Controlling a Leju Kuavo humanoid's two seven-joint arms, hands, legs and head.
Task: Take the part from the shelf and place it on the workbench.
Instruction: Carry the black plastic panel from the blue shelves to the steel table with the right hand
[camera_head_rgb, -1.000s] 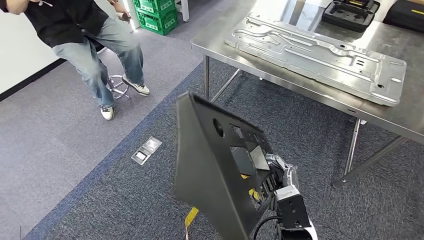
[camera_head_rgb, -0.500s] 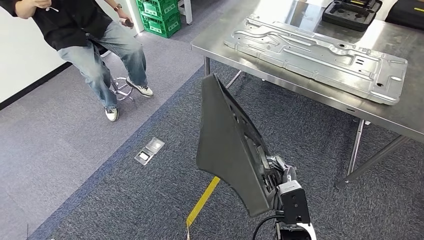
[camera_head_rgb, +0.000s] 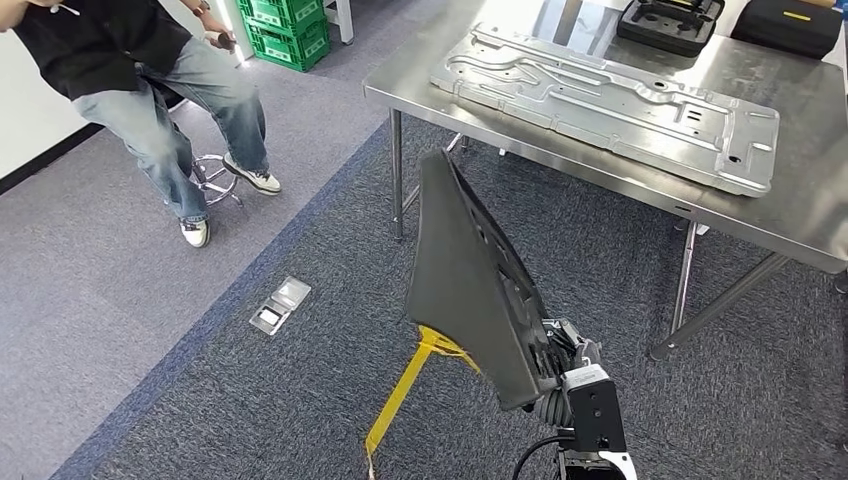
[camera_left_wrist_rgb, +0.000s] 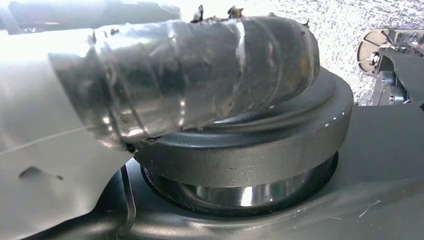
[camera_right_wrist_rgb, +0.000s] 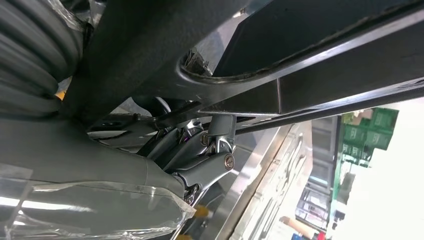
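Part (camera_head_rgb: 462, 280), a dark panel, is off the shelf and carried upright above the carpet, gripped at its lower edge by the right robot hand (camera_head_rgb: 556, 350), near the steel counter (camera_head_rgb: 800, 225) but not yet set down

close view along the left arm, turned on its side.
a grey ribbed cover (camera_left_wrist_rgb: 200, 75), wrapped in shiny tape, curves over a thick black ring (camera_left_wrist_rgb: 260, 150) with a bright metal band beneath; speckled grey carpet (camera_left_wrist_rgb: 345, 20) lies behind.
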